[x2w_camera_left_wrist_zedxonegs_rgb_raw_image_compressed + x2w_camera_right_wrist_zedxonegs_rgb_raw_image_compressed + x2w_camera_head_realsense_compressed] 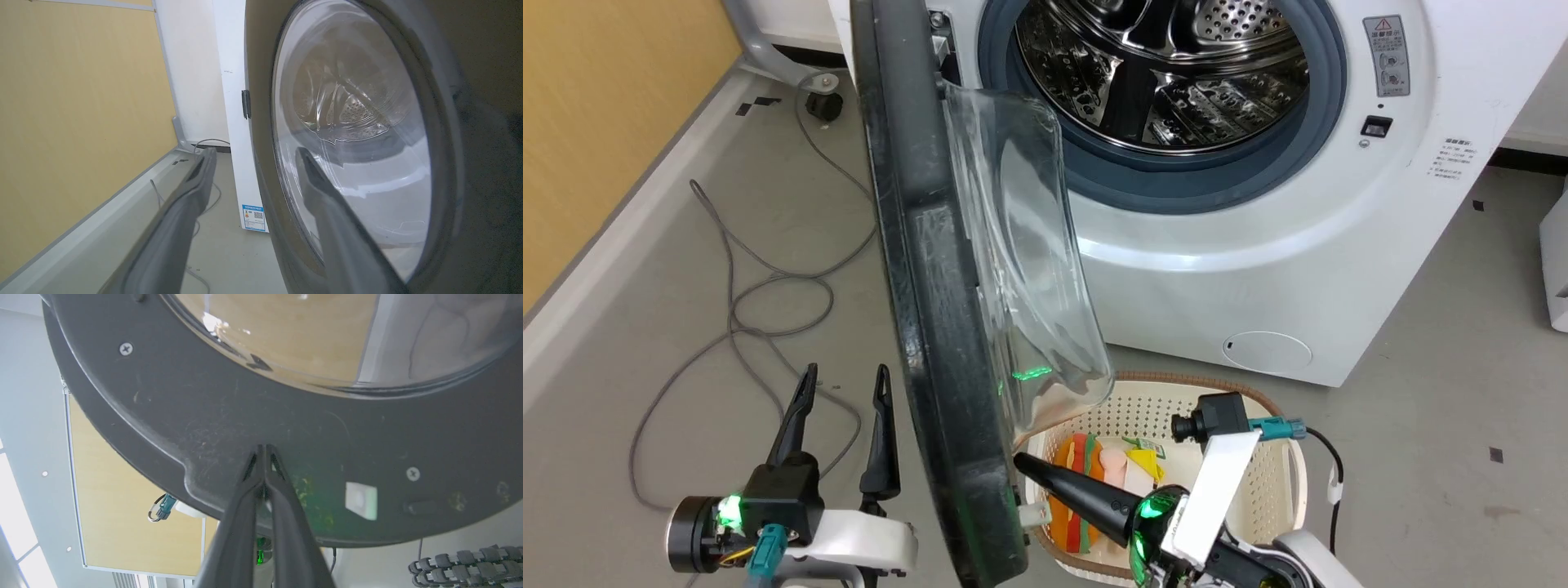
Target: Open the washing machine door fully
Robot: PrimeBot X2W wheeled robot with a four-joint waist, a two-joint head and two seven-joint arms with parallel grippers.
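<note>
door (pixel 931 286) half open | left gripper (pixel 845 371) spread, empty | right gripper (pixel 263 447) closed, touching door | blue QR label (pixel 254 217) (print unreadable)

Left hand (pixel 256 153) spread, alongside open washing machine door (pixel 367 122)

Grey floor (pixel 1421 327) w/ loose cable (pixel 735 302); yellow wood wall (pixel 596 122) at left.

basket (pixel 1152 404) before washing machine (pixel 1217 269)
</note>
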